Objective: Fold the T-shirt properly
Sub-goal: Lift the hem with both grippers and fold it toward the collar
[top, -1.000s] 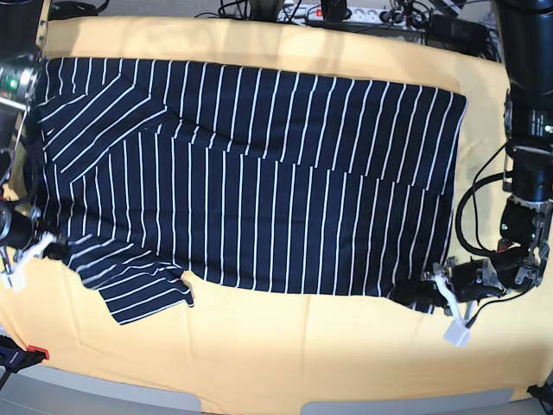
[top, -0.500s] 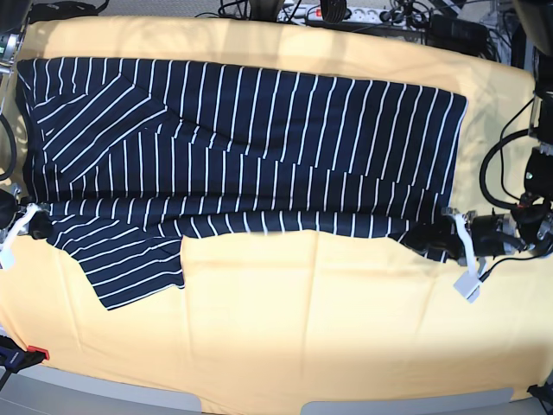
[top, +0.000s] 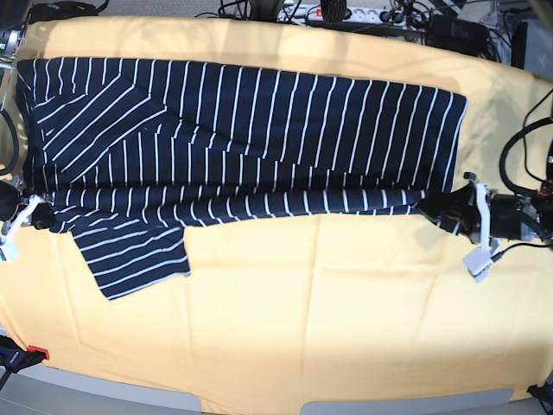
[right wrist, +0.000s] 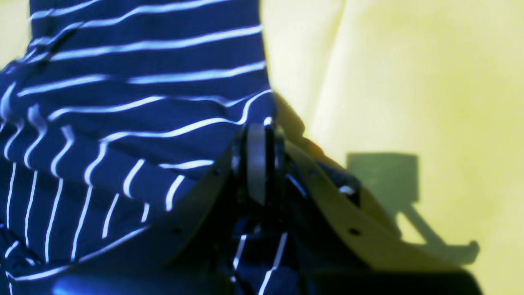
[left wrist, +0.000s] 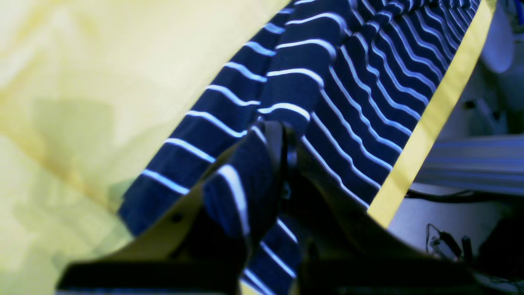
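Observation:
The dark navy T-shirt [top: 251, 147] with thin white stripes lies spread across the far half of the yellow-orange cloth, its near hem lifted and folded back. My left gripper [top: 448, 213] is shut on the hem's right corner; the left wrist view shows striped cloth [left wrist: 241, 188] pinched between the fingers. My right gripper [top: 36, 216] is shut on the hem's left corner, near a loose sleeve [top: 138, 255]. The right wrist view shows the shirt [right wrist: 135, 106] clamped in the closed fingers.
The plain yellow-orange cloth [top: 302, 311] covers the table and lies bare in front of the shirt. Cables and a power strip [top: 346, 13] run along the far edge. A red clamp [top: 34, 353] sits at the front left corner.
Both grippers have carried the near hem away from the front edge toward the back, folding the shirt's lower part over itself. More bare yellow cloth shows in front.

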Controlling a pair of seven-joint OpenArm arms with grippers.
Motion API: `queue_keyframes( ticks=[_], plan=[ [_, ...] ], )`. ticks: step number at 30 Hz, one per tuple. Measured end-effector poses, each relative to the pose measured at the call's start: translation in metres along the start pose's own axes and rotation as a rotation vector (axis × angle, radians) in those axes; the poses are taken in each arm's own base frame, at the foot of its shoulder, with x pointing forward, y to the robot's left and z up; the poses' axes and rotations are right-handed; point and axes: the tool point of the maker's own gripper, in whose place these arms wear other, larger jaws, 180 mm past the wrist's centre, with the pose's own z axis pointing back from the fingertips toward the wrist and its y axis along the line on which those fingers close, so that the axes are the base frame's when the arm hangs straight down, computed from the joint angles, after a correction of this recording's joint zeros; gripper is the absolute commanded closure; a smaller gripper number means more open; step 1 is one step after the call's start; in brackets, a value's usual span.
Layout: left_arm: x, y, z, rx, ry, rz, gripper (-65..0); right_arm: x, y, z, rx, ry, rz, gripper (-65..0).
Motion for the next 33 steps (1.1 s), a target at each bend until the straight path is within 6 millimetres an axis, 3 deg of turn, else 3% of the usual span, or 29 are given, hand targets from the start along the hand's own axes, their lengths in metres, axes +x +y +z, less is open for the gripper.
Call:
queue_keyframes(
  ticks=[4, 10, 16, 19, 20, 22, 23, 24, 26, 29, 33],
  plan=[
    [-0.015, 0.000, 0.003, 0.004, 0.051, 0.011, 0.0, -0.009, 0.001, -0.001, 0.003, 0.021, -0.005, 0.0],
    [-0.063, -0.018, -0.004, -0.039, 0.164, 0.055, 0.0, -0.024, 0.002, -0.002, 0.009, 0.070, -0.013, 0.0],
    [-0.107, -0.042, -0.017, -0.112, 0.266, 0.104, 0.0, -0.024, 0.002, -0.001, 0.008, 0.072, -0.013, 0.0],
    [-0.114, -0.046, -0.019, -0.125, 0.275, 0.120, 0.0, -0.025, 0.002, -0.001, 0.009, 0.076, -0.013, -1.0],
    [-0.114, -0.045, -0.020, -0.122, 0.275, 0.120, -1.1, -0.027, 0.002, -0.001, 0.009, 0.085, -0.013, -9.2],
    [-0.113, -0.039, -0.021, -0.094, 0.257, 0.119, -16.0, -0.028, 0.003, 0.000, 0.017, 0.098, -0.018, -30.6],
    [-0.115, -0.035, -0.020, -0.082, 0.267, 0.122, -23.9, -0.027, 0.003, 0.002, 0.025, 0.108, -0.022, -39.2],
    [-0.117, -0.032, -0.019, -0.067, 0.268, 0.125, -30.3, -0.025, 0.003, 0.005, 0.031, 0.114, -0.025, -43.8],
    [-0.114, -0.028, -0.020, -0.059, 0.231, 0.143, -35.9, -0.006, -0.001, 0.014, 0.037, 0.077, -0.024, -44.8],
    [-0.112, -0.024, -0.020, -0.045, 0.210, 0.152, -35.8, 0.031, 0.001, 0.027, 0.078, -0.040, -0.035, -44.8],
    [-0.113, -0.022, -0.020, -0.036, 0.211, 0.150, -35.8, 0.043, 0.018, 0.017, 0.137, -0.107, -0.059, -44.8]
  ],
)
